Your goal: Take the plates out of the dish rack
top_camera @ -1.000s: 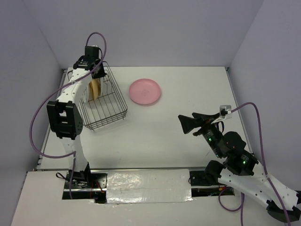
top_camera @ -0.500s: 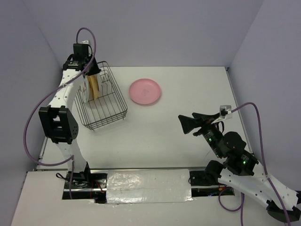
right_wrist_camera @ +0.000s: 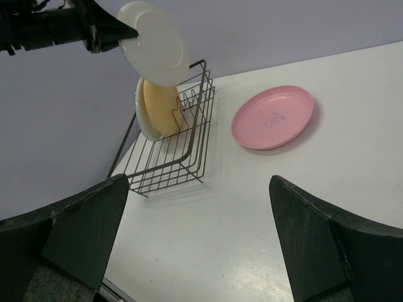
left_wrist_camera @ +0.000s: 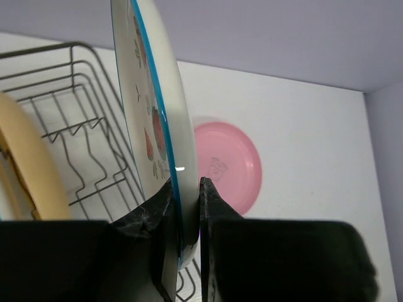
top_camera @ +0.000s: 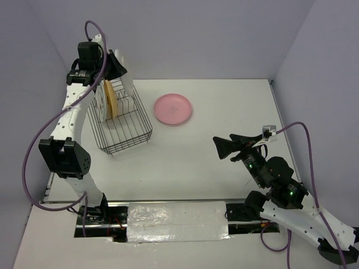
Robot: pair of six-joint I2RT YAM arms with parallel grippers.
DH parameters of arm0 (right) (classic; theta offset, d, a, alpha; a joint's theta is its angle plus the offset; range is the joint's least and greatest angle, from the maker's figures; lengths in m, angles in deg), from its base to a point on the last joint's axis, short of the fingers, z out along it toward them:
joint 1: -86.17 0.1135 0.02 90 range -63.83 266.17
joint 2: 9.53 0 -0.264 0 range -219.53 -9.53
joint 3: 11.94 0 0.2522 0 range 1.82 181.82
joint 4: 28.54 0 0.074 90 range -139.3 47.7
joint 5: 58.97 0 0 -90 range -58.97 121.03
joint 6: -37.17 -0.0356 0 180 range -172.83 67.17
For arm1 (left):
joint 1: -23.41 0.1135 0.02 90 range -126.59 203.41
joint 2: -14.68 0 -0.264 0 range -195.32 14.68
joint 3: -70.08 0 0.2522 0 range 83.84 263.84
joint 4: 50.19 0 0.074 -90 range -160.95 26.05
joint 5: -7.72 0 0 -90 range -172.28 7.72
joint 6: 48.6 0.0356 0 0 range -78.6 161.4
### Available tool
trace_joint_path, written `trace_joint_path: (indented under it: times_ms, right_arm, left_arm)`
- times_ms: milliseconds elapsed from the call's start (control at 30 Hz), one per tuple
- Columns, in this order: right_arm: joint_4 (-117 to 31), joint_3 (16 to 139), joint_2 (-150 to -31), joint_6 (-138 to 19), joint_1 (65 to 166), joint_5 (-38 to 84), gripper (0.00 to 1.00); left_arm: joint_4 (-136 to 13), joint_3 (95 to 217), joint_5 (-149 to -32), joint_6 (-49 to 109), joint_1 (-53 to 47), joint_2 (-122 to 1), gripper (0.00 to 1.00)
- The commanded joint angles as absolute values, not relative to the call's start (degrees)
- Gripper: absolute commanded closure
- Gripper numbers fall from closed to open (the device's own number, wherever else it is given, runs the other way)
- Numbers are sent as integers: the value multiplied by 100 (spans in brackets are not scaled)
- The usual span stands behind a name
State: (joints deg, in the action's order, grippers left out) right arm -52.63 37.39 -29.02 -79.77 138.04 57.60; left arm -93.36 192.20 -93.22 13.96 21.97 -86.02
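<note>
Pink plate point(top_camera: 173, 109) lies on the bench; the left tool point(left_wrist_camera: 186, 189) grips the white plate point(left_wrist_camera: 151, 94); the yellow plate point(top_camera: 111, 100) sits in the rack point(top_camera: 126, 137); the right tool point(top_camera: 218, 148) gapes wide, empty.

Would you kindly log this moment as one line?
left gripper: shut on white plate, above dish rack | yellow-orange plate: in rack | pink plate: on table | right gripper: open, empty

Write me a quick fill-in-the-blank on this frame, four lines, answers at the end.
1. The left gripper holds the white plate ____ the dish rack.
2. The pink plate lies ____ on the table.
3. The yellow-orange plate stands upright ____ the dish rack.
4. The right gripper is ____ and holds nothing.
Missing words: above; flat; in; open
</note>
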Motion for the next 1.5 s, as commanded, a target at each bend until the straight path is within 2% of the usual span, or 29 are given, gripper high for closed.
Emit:
trace_joint_path:
  times_ms: [0,167,267,467,567,700,833,900,1100,1233,1467]
  right_arm:
    - [-5162,3961,-2913,-7823,13820,5880,0]
    - [-5293,4031,-2834,-8156,13820,6229,0]
    - [-5741,4285,-3035,-8656,13820,6626,0]
    - [-6349,4919,-3432,-8851,13820,6758,0]
    - [-6550,4954,-3441,-9106,13811,7049,0]
    - [-7165,5357,-3651,-9860,13811,7312,0]
    - [-7603,5586,-3887,-10431,13802,7199,1]
    - [-7833,5771,-4159,-10547,13811,7137,6]
    - [-8458,6123,-4662,-11127,13794,6918,6]
    - [-8414,6106,-4706,-11216,13627,6698,8]
    - [-8072,5711,-4671,-11286,13433,6074,9]
  left_arm:
    - [-8514,19687,-9748,1292,2182,-8060,100]
    - [-8784,19968,-9934,1634,1806,-7980,100]
    - [-9146,20171,-9363,2082,1095,-7980,100]
    - [-8988,19785,-8572,2628,-391,-7690,100]
    - [-8620,19153,-8274,2759,-1251,-7419,100]
    - [-7680,17609,-7719,3145,-2070,-6961,100]
    - [-7291,16972,-7193,3708,-3140,-6899,100]
    - [-7126,16745,-6658,3928,-3485,-6943,100]
    - [-5922,15856,-5831,4078,-4504,-6776,100]
    - [-5395,15496,-5434,4877,-4988,-6697,100]
    - [-4217,14231,-5143,5177,-5227,-5881,100]
